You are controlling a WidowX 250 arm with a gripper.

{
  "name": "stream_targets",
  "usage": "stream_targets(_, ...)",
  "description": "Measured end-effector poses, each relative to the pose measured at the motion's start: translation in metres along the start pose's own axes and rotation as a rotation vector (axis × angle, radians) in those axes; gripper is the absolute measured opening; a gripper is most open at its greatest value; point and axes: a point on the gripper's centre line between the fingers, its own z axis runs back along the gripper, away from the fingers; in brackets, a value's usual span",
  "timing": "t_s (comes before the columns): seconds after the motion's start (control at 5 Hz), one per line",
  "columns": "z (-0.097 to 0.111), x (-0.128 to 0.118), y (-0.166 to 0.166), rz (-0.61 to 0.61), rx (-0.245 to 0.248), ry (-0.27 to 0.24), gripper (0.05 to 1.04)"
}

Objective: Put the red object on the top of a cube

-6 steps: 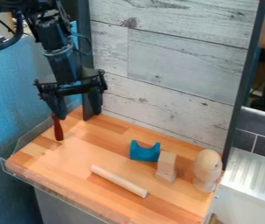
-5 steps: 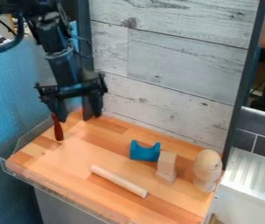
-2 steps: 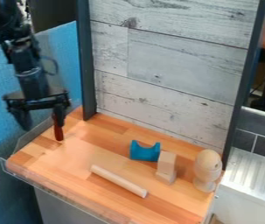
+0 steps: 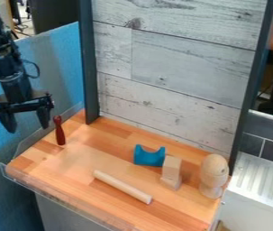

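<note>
Camera view, red object (image 4: 60,131) upright, beside the spread gripper (image 4: 28,129)

Red object (image 4: 60,133) upright on wooden tabletop (image 4: 81,158)

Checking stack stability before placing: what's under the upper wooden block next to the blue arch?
Under the upper block, a lower wooden piece pokes out toward the camera, on the tabletop. Its top and rear are covered, so full shape and contact can't be judged.
</note>
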Motion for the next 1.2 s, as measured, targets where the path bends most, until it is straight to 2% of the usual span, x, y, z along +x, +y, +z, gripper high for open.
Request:
stream_targets(0.4, -0.021, 0.03, 0.007, 0.048, -0.004, 0.005, 1.001)
stream_targets(0.8, -0.041, 0.043, -0.012, 0.036, 0.019, 0.019, 1.001)
stream_targets(1.2, -0.056, 0.054, -0.026, 0.03, 0.02, 0.04, 1.001)
